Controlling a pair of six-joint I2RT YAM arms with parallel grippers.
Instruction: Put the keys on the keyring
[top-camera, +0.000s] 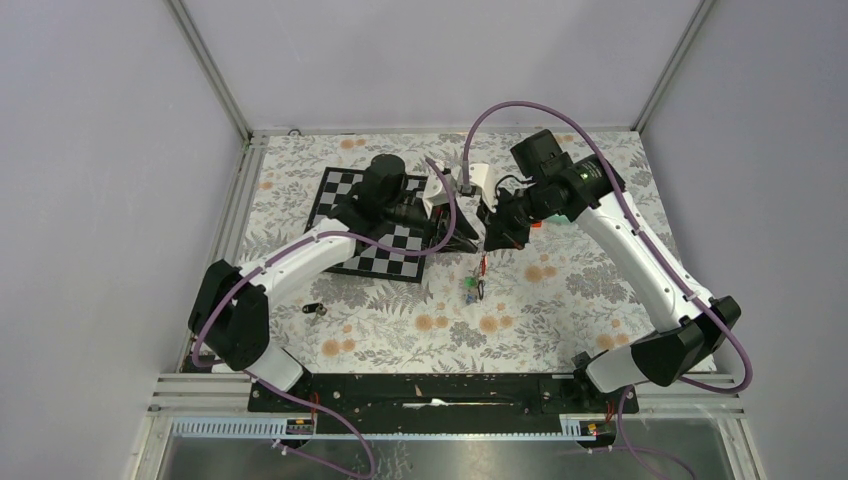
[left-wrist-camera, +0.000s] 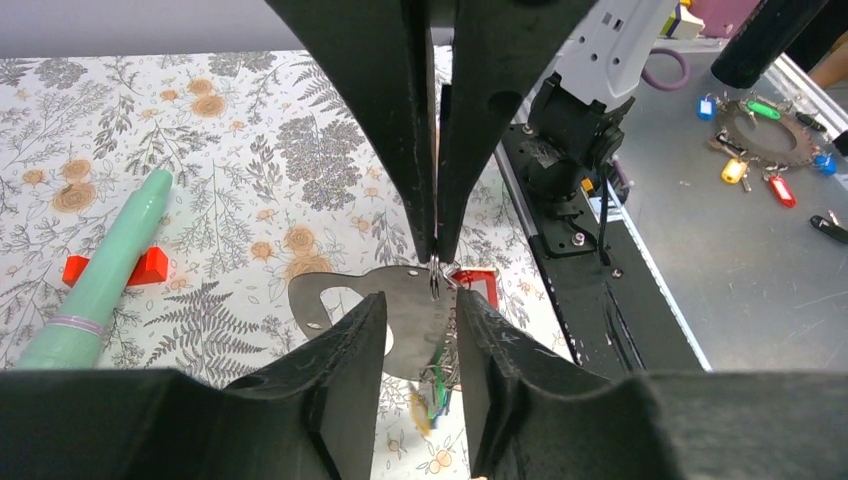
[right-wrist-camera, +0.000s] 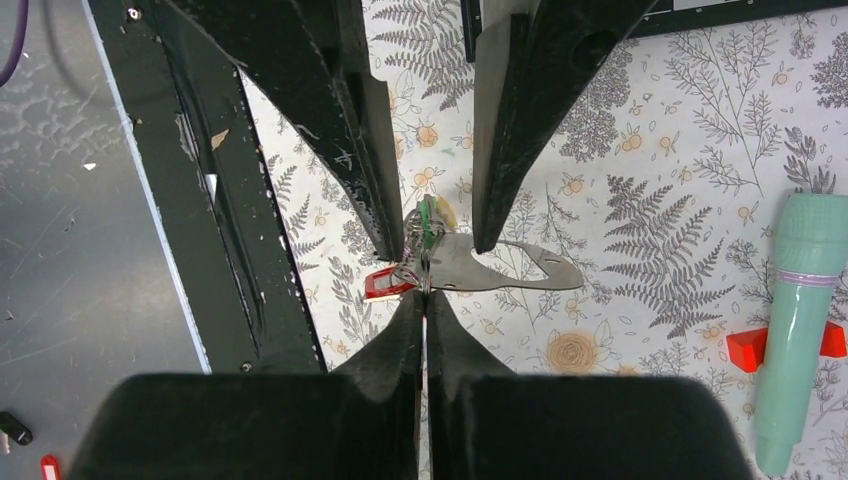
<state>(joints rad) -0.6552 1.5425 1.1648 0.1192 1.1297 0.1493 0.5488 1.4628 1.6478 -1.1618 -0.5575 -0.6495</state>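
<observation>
Landmark: the chessboard (top-camera: 335, 195), a flat black-and-white checked square on the floral cloth (top-camera: 560, 300).
Right gripper (right-wrist-camera: 424, 300): jaws pressed fully together, pinching the thin grey wire of the keyring (left-wrist-camera: 436, 283) at their tips. It sits just beside the chessboard's edge, on the side away from the left arm's base.
Left gripper (left-wrist-camera: 420, 302): jaws stand apart with a clear gap and clamp nothing. They face the right gripper tip to tip, just off the same chessboard edge.
Keyring: only a short bit of wire shows at the pinch; the rest of its loop cannot be made out.
Keys (top-camera: 474, 284): a small bunch hangs under the pinch, near the chessboard's near corner. It includes a red tag (right-wrist-camera: 385, 283) and a green tag (right-wrist-camera: 428, 215), both glossy plastic.
Flat plate (right-wrist-camera: 510, 268): thin dull grey metal with a long cut-out, in the bunch, partly between the left gripper's fingers (left-wrist-camera: 345, 380).
Teal tube (right-wrist-camera: 800, 320): smooth, round and glossy. It lies on the cloth beyond the grippers from the chessboard, across a red block (right-wrist-camera: 745, 348).
Other keys (left-wrist-camera: 733, 170): coloured tags ringed around a dark toothed disc (left-wrist-camera: 765, 140) on bare grey metal, well apart from the chessboard.
</observation>
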